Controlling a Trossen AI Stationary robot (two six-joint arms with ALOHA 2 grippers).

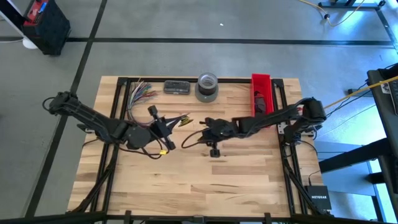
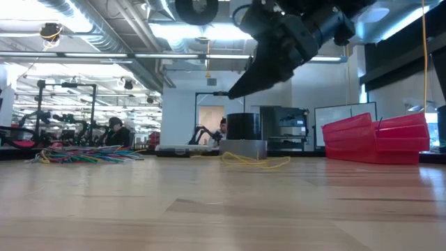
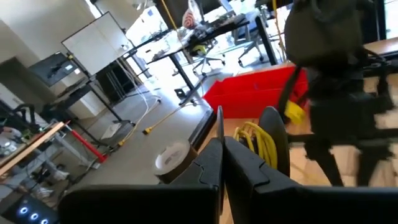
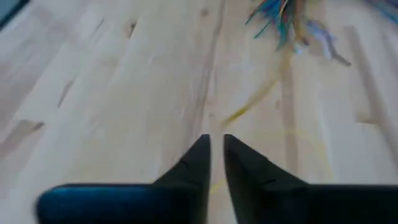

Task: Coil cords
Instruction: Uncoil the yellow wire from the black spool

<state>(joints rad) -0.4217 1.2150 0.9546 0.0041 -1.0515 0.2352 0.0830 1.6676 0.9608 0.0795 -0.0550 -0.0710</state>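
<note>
Cord (image 1: 186, 121) lies btwn left claw (image 1: 163, 129), shut, & right claw (image 1: 208, 129), near-shut.

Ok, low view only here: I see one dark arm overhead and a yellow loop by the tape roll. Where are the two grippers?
Observer: From above, the left gripper and the right gripper are close together mid-table.
Operator: Any black cord?
Observer: Yes, a thin black cord lies loose on the table beside the right gripper.
Operator: Is the red bin empty?
Observer: No, the red bin holds something dark.
</note>
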